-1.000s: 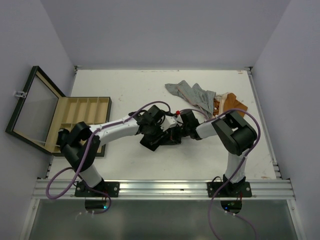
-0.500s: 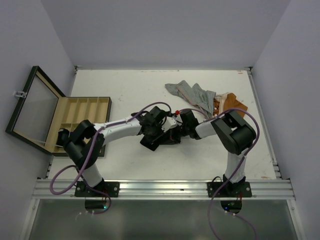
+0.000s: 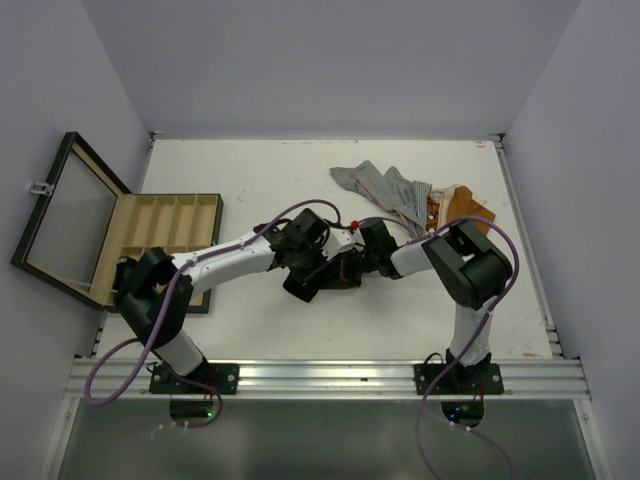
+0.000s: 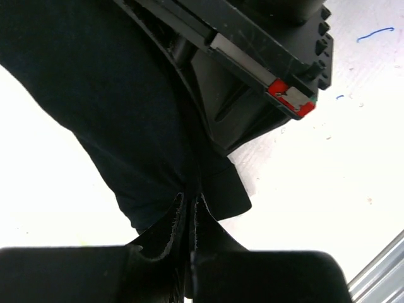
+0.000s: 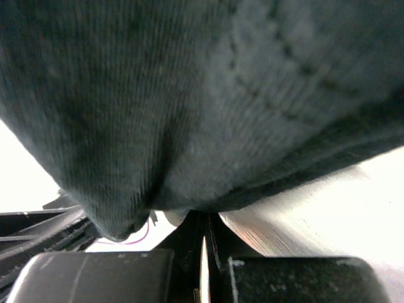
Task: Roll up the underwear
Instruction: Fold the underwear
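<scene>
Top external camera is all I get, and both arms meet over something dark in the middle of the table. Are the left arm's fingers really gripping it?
Observer: Yes. The left wrist view shows the left fingers pressed together on a fold of the black underwear.
Visitor: And the other arm?
Observer: Its wrist view shows the right fingers shut too, with the dark cloth gathering down into where they meet.
Visitor: What's that red speck between the arms?
Observer: A small red tag on the edge of the right arm's black housing, just behind the cloth.
</scene>
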Controlling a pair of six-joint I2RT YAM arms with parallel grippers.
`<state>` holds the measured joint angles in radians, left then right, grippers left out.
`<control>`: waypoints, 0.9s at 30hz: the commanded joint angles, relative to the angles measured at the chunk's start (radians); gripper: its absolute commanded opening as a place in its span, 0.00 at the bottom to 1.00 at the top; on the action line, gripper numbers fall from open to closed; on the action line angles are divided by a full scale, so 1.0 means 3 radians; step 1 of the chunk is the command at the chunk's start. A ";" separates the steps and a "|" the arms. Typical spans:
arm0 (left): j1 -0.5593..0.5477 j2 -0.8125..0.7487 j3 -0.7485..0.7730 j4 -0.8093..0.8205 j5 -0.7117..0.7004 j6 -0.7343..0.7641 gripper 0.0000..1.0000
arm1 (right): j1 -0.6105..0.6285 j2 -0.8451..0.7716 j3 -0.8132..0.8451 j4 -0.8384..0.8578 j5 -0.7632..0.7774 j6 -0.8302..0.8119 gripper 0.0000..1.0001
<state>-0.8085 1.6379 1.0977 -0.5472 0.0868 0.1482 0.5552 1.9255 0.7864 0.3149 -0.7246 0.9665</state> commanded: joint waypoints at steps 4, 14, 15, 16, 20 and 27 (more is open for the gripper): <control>-0.0030 -0.0004 0.0069 -0.0007 0.0319 -0.0095 0.00 | 0.0000 -0.0017 0.0038 -0.0027 0.0125 -0.0026 0.00; -0.0025 0.0323 -0.0003 0.0295 0.0335 -0.0208 0.03 | 0.0000 -0.0062 0.0022 -0.0007 0.0099 -0.0010 0.00; -0.0025 0.0339 -0.0008 0.0351 0.0340 -0.0208 0.03 | -0.0005 -0.0073 0.0017 -0.0007 0.0094 -0.0010 0.00; -0.0025 0.0344 -0.0018 0.0377 0.0335 -0.0213 0.04 | -0.0005 -0.0083 0.0012 0.0014 0.0089 0.0000 0.00; -0.0020 0.0390 -0.0084 0.0449 0.0396 -0.0233 0.19 | -0.0056 -0.0159 0.0042 -0.0032 0.0007 -0.0031 0.00; 0.0123 0.0410 -0.0161 0.0439 0.0661 -0.0213 0.53 | -0.0495 -0.0573 0.0211 -0.0711 -0.0105 -0.0480 0.00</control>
<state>-0.7982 1.7466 1.0672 -0.4446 0.2329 0.0891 0.4706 1.8553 0.7998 0.1928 -0.7292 0.9012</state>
